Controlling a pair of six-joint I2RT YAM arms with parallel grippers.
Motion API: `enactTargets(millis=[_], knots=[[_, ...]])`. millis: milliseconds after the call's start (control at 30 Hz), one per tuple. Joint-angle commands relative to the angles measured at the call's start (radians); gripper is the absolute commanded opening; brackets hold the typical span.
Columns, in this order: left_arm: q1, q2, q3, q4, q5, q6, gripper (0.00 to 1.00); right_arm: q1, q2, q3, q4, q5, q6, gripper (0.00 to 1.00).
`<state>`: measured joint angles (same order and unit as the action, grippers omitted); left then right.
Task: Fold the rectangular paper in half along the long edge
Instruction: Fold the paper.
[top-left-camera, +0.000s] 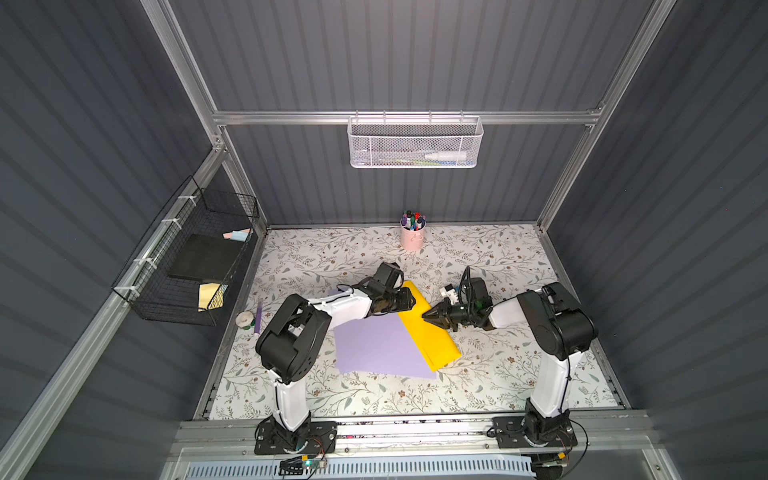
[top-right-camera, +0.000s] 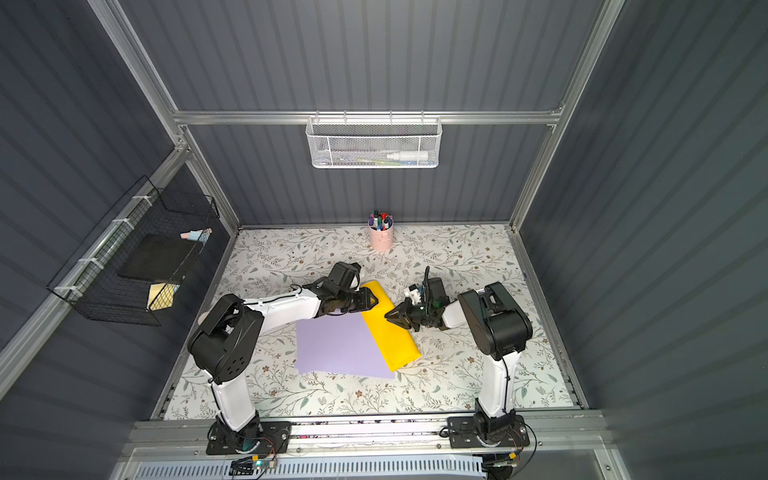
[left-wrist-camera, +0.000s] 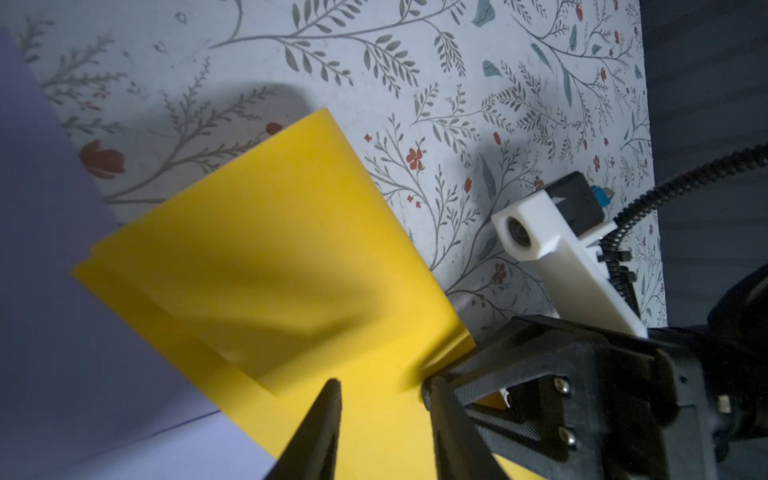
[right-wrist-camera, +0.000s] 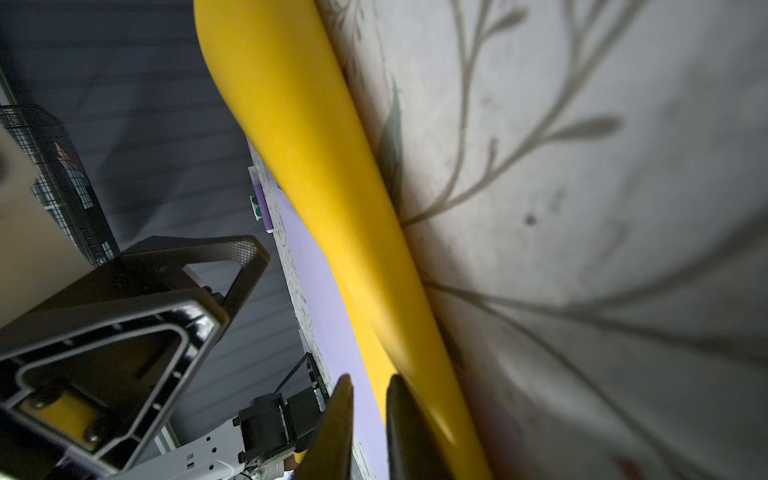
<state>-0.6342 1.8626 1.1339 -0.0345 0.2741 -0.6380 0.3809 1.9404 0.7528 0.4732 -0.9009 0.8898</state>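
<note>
Yellow paper (top-left-camera: 432, 336) lies near the middle of the bench (top-left-camera: 498, 374), doubled over into a long strip. Its inner side overlaps a lavender sheet (top-left-camera: 374, 345) lying flat beneath it.

We note two layers in the left wrist view. The upper one's loose edges sit nearly flush with the lower, with a slight offset at one corner. In the right wrist view the fold (right-wrist-camera: 332, 187) is no crease, only a soft rounded bulge standing off the bench.

At the strip's far end we find the left gripper (top-left-camera: 407, 300). Its fingers (left-wrist-camera: 320, 424) are apart and straddle the paper from above, with nothing pinched that we can see.

On the folded side the right gripper (top-left-camera: 429, 316) sits low, its tip touching or just beside the fold; we cannot tell which. Its fingers (right-wrist-camera: 340, 415) are almost together. Lavender shows through the slim gap, and there is no paper between them.

Handling, as we judge it:
- The paper is light, thin and springy, so the bulge will likely reopen unless pressed flat.
- It probably slides easily on the lavender sheet, so a sideways push may shift the strip rather than crease it.
- The best hold looks like pinning the loose edges flat near a corner while pressing down along the fold.
- A pinch in mid-sheet risks crumpling it or skewing the layers.
</note>
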Motion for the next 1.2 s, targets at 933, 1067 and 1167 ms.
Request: enactTargets(millis=[933, 1067, 1167], knots=[[-0.011, 0.085, -0.045, -0.059, 0.014, 0.013, 0.12, -0.043, -0.235, 0.188, -0.494, 0.082, -0.200, 0.33], [-0.011, 0.081, -0.048, -0.055, 0.018, 0.016, 0.12, -0.074, -0.226, 0.254, -0.680, 0.160, -0.309, 0.44], [-0.011, 0.078, -0.052, -0.056, 0.020, 0.018, 0.12, -0.074, -0.188, 0.264, -0.710, 0.162, -0.345, 0.47]])
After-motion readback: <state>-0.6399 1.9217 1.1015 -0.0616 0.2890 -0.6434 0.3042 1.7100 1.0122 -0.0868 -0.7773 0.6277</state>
